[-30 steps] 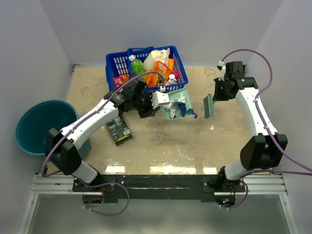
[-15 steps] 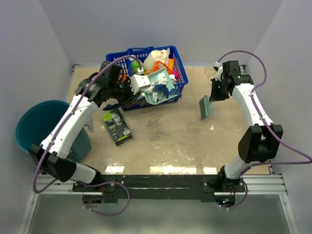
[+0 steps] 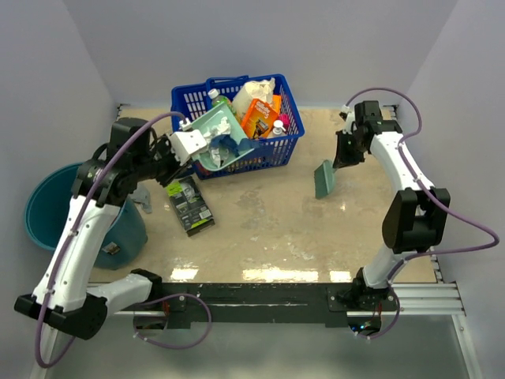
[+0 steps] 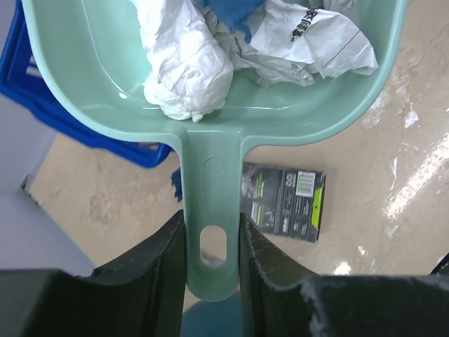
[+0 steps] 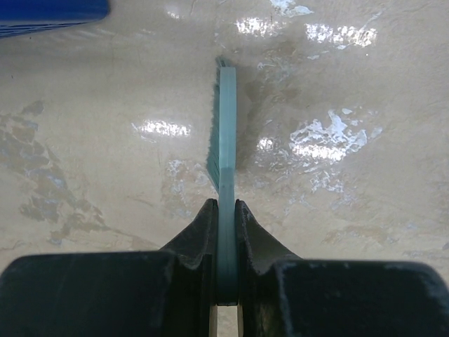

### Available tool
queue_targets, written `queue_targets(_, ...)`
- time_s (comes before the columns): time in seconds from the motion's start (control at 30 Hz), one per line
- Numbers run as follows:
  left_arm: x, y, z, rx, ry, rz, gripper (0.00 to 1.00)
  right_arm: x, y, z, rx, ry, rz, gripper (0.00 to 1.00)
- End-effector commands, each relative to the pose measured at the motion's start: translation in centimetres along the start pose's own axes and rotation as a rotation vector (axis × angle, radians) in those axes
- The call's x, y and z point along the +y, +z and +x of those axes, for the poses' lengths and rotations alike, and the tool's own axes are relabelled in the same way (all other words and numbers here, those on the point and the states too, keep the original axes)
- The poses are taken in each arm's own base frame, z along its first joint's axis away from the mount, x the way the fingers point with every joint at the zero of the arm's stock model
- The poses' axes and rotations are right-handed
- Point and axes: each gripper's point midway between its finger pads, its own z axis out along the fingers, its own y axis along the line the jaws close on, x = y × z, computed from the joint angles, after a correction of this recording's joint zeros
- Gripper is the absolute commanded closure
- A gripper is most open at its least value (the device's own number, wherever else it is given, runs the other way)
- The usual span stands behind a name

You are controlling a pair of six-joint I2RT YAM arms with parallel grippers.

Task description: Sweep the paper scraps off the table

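The mint-green dustpan (image 4: 84, 63) runs off the top of the left wrist frame, so part of the load is cut off. What shows in it are the paper scraps (image 4: 186, 67): a white wad, a crumpled printed sheet and a bit of blue. The left gripper (image 4: 212, 239) is clamped on the dustpan's handle. In the top view the pan overlaps the front-left corner of the blue basket (image 3: 288, 140), upper middle of the frame. The basket is packed with a green bottle (image 3: 222, 106), an orange pack (image 3: 259, 117) and a white bag (image 3: 256, 91).

The teal bucket (image 3: 55, 205) at the left edge is half hidden behind the arm. The right gripper (image 5: 226, 210) is pinched on the brush (image 5: 226, 119), which is edge-on, so its bristles are hard to make out. A black-and-green packet (image 3: 190, 205) lies flat on the table (image 3: 268, 229).
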Motion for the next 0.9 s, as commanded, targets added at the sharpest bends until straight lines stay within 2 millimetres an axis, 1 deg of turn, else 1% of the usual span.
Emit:
queue_targets(0.0,0.6,-3.1,2.4,0.052,-0.032,-0.112,1.00,0.7,0.6,-1.5,-0.031,-0.027,-0.028,1.00)
queue_targets(0.03,0.3,-3.8,2.8,0.050,-0.037,-0.128,1.00,0.8,0.6,-1.6,-0.032,-0.038,-0.025,1.00)
queue_targets(0.1,0.2,-4.4,3.8,0.066,-0.052,-0.148,1.00,0.9,1.2,-1.7,-0.028,-0.056,-0.015,1.00)
queue_targets(0.17,0.0,-5.5,4.5,0.077,-0.066,-0.176,1.00,1.0,1.4,-1.7,-0.025,-0.073,-0.009,1.00)
queue_targets(0.3,0.5,-7.5,5.6,0.104,-0.083,-0.263,1.00,1.1,2.0,-0.9,0.005,-0.078,-0.002,1.00)
queue_targets(0.43,0.4,-9.5,6.5,0.116,-0.113,-0.331,1.00,1.4,2.9,0.0,0.040,-0.087,-0.002,1.00)
queue_targets(0.5,1.2,-10.7,7.6,0.155,-0.182,-0.421,1.00,1.8,3.2,0.0,0.047,-0.102,-0.004,1.00)
queue_targets(0.53,1.3,-11.3,7.9,0.149,-0.211,-0.459,1.00,1.9,3.6,0.1,0.058,-0.108,-0.005,1.00)
queue_targets(0.63,1.3,-12.7,8.9,0.157,-0.278,-0.524,1.00,2.4,4.0,0.0,0.072,-0.123,-0.011,1.00)
queue_targets(0.67,1.6,-13.3,9.4,0.167,-0.311,-0.566,1.00,2.3,4.4,0.3,0.090,-0.121,-0.011,1.00)
queue_targets(0.73,2.3,-14.9,9.9,0.182,-0.346,-0.656,1.00,2.4,4.7,0.2,0.099,-0.118,-0.012,1.00)
queue_targets(0.77,2.7,-15.7,10.3,0.190,-0.372,-0.702,1.00,2.3,5.4,0.5,0.119,-0.116,-0.012,1.00)
queue_targets(0.83,3.1,-17.1,10.5,0.198,-0.400,-0.766,1.00,2.7,5.7,0.1,0.121,-0.116,-0.021,1.00)
queue_targets(0.87,3.2,-17.7,10.9,0.215,-0.424,-0.795,1.00,2.8,5.9,0.1,0.126,-0.117,-0.024,1.00)
